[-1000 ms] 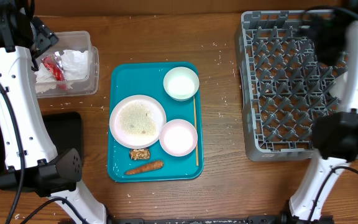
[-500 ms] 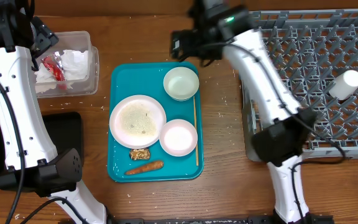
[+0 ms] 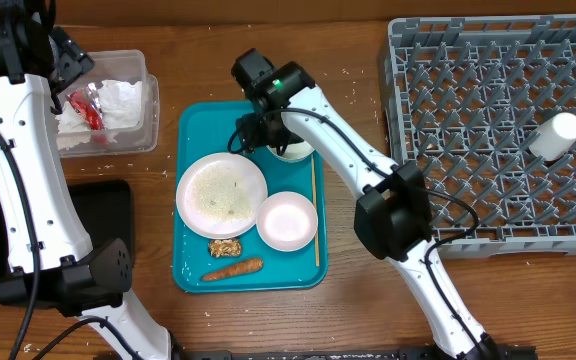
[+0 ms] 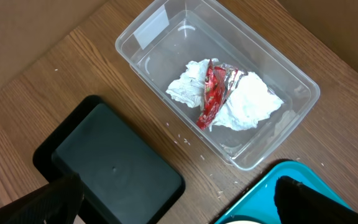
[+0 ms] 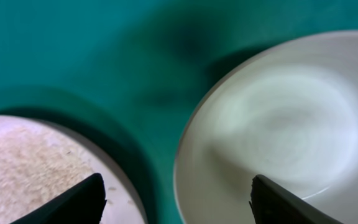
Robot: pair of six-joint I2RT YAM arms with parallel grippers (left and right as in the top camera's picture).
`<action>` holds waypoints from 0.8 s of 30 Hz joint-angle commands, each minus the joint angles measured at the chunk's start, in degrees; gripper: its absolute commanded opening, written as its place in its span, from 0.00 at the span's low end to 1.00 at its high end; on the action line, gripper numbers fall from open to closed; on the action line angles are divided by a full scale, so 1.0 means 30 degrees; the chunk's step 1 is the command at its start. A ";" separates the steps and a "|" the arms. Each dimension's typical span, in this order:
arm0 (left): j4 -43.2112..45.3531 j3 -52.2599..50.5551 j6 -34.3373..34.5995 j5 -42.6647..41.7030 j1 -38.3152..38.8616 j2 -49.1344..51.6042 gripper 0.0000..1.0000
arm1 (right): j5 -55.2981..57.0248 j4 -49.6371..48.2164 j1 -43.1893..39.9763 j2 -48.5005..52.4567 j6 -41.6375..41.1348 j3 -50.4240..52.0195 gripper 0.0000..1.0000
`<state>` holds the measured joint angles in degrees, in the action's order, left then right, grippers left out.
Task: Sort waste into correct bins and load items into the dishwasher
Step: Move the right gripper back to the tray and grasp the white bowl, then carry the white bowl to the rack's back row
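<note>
White bowl (image 5: 278,124), at the far right corner of the teal tray (image 3: 190,270), under approach by the right arm. My right fingers (image 5: 73,205) stand well apart and hold nothing. One tip hangs over the edge of the large plate (image 3: 221,193), the other over the bowl's hollow, so the near rim lies between them. A second ago this arm was over the dish rack (image 3: 468,120). It has since swung across to the tray, and the fingers have drawn in a little from their widest. The small white cup (image 3: 555,135) lies among the rack's pegs, so I judge it loaded and the bowl next. My left fingers (image 4: 48,202) are fully spread and empty, unmoved above the clear tub (image 4: 291,81). The crumpled napkin (image 4: 250,102) and red wrapper (image 4: 213,93) already lie in the tub, which sits beside the black tray (image 4: 114,165). The rice (image 3: 218,198) on the large plate, the smaller plate (image 3: 287,221), the nut-like lump (image 3: 225,247), the carrot piece (image 3: 233,269) and the wooden stick (image 3: 314,215) remain on the teal tray. Overhead, the arm covers most of the bowl, and the left arm cuts off part of the black tray on the bench (image 3: 358,300). The right wrist view is blurred, so I cannot tell whether either tip touches the rim.
</note>
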<state>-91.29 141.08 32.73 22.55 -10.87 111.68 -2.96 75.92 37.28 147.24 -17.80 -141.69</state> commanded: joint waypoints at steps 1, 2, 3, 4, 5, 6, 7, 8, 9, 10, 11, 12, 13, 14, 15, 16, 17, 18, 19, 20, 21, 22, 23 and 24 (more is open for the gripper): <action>0.0007 0.0007 0.0233 0.0109 0.0007 0.0182 1.00 | 0.0291 -0.0022 0.0087 0.0641 -0.0066 0.0000 0.72; 0.0007 0.0007 0.0233 0.0109 0.0007 0.0182 1.00 | 0.0328 -0.0036 0.0087 0.0656 -0.0066 0.0000 0.69; 0.0007 0.0007 0.0233 0.0109 0.0007 0.0182 1.00 | 0.0342 -0.0087 0.0087 0.0656 -0.0058 0.0000 0.66; 0.0007 0.0007 0.0233 0.0109 0.0007 0.0182 1.00 | 0.0357 -0.0153 0.0087 0.0656 -0.0058 0.0000 0.60; 0.0007 0.0007 0.0233 0.0109 0.0007 0.0182 1.00 | 0.0437 -0.0219 0.0087 0.0656 -0.0058 0.0000 0.55; 0.0007 0.0007 0.0233 0.0109 0.0007 0.0182 1.00 | 0.0539 -0.0233 0.0095 0.0656 -0.0058 0.0000 0.50; 0.0007 0.0007 0.0233 0.0109 0.0007 0.0182 1.00 | 0.0714 -0.0226 0.0095 0.0656 -0.0058 0.0000 0.43; 0.0007 0.0007 0.0233 0.0109 0.0007 0.0182 1.00 | 0.0772 -0.0211 0.0095 0.0656 -0.0058 0.0000 0.39; 0.0007 0.0007 0.0233 0.0102 0.0007 0.0182 1.00 | 0.0772 -0.0204 0.0087 0.0656 -0.0058 0.0000 0.34; 0.0007 0.0007 0.0233 0.0102 0.0007 0.0182 1.00 | 0.0750 -0.0204 0.0087 0.0648 -0.0066 -0.0007 0.30; 0.0007 0.0007 0.0233 0.0109 0.0007 0.0182 1.00 | 0.0743 -0.0189 0.0095 0.0641 -0.0066 -0.0022 0.27; 0.0007 0.0007 0.0233 0.0109 0.0007 0.0182 1.00 | 0.0597 0.0095 0.0095 0.0641 -0.0066 -0.0321 0.21; 0.0007 0.0007 0.0233 0.0109 0.0007 0.0182 1.00 | 0.0459 0.0255 0.0087 0.0641 -0.0066 -0.0525 0.17; 0.0007 0.0007 0.0233 0.0109 0.0007 0.0182 1.00 | 0.0372 0.0466 0.0087 0.0627 -0.0087 -0.0823 0.12; 0.0007 0.0007 0.0233 0.0109 0.0007 0.0182 1.00 | 0.0277 0.0729 0.0087 0.0568 -0.0146 -0.1202 0.08; 0.0007 0.0007 0.0233 0.0102 0.0007 0.0182 1.00 | 0.0182 0.0918 0.0080 0.0495 -0.0146 -0.1545 0.06; 0.0007 0.0007 0.0233 0.0102 0.0015 0.0182 1.00 | 0.0102 0.1115 0.0036 0.0379 -0.0153 -0.1916 0.04; 0.0007 0.0007 0.0233 0.0109 0.0007 0.0182 1.00 | 0.0102 0.1523 -0.0095 0.0044 -0.0350 -0.2790 0.04; 0.0007 0.0007 0.0233 0.0109 0.0007 0.0182 1.00 | 0.0102 0.1982 -0.0248 -0.0401 -0.0656 -0.3861 0.04; 0.0007 0.0007 0.0233 0.0109 0.0007 0.0182 1.00 | 0.0095 0.2237 -0.0350 -0.0670 -0.0648 -0.4488 0.04; 0.0007 0.0007 0.0233 0.0109 0.0007 0.0182 1.00 | 0.0102 0.2441 -0.0459 -0.0940 -0.0641 -0.5071 0.04; 0.0007 0.0007 0.0233 0.0109 0.0007 0.0182 1.00 | 0.0102 0.2594 -0.0568 -0.1224 -0.0641 -0.5617 0.04; 0.0007 0.0007 0.0233 0.0109 0.0007 0.0182 1.00 | 0.0102 0.2747 -0.0736 -0.1603 -0.0641 -0.6251 0.04; 0.0007 0.0007 0.0233 0.0109 0.0000 0.0182 1.00 | 0.0109 0.2849 -0.0940 -0.1938 -0.0641 -0.6790 0.04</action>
<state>-91.26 141.08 32.73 22.55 -10.87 111.68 -2.46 83.99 36.42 148.57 -19.05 -155.72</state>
